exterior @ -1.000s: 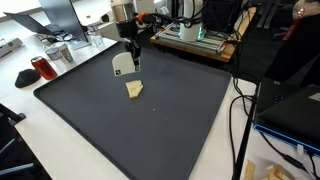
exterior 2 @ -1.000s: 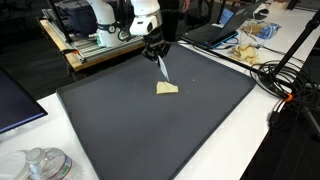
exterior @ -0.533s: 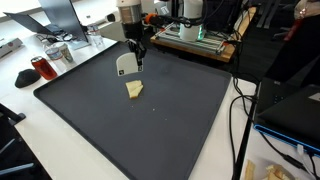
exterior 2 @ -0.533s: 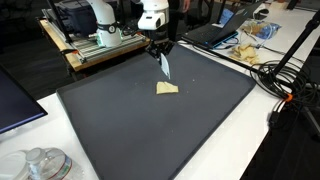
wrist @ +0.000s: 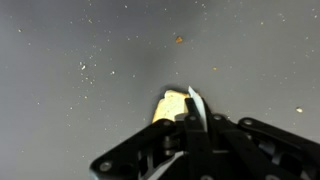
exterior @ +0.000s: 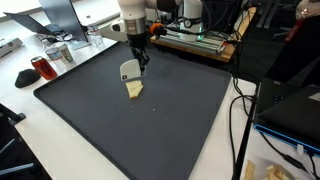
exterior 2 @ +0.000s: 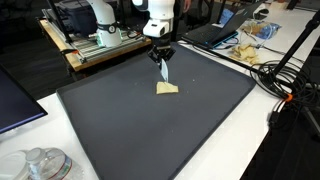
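My gripper (exterior: 140,56) is shut on a thin flat white card (exterior: 129,71) that hangs down from the jaws. It also shows in an exterior view (exterior 2: 164,70), under the gripper (exterior 2: 162,54). A small yellow wedge-shaped piece (exterior: 134,89) lies on the dark grey mat (exterior: 170,130), just below the card's lower edge. In the wrist view the card (wrist: 196,104) stands edge-on between the fingers (wrist: 190,128), with the yellow piece (wrist: 170,103) right behind it. I cannot tell whether the card touches the piece.
A red can (exterior: 40,68) and clear containers stand beside the mat. An equipment rack (exterior: 195,38) sits behind the arm. Cables (exterior 2: 285,75), a laptop (exterior: 290,110) and snack bags (exterior 2: 250,42) lie along the mat's side. A small crumb (wrist: 179,40) lies on the mat.
The gripper has come down a little with the card until it hangs just above the yellow piece. The yellow piece has not moved.
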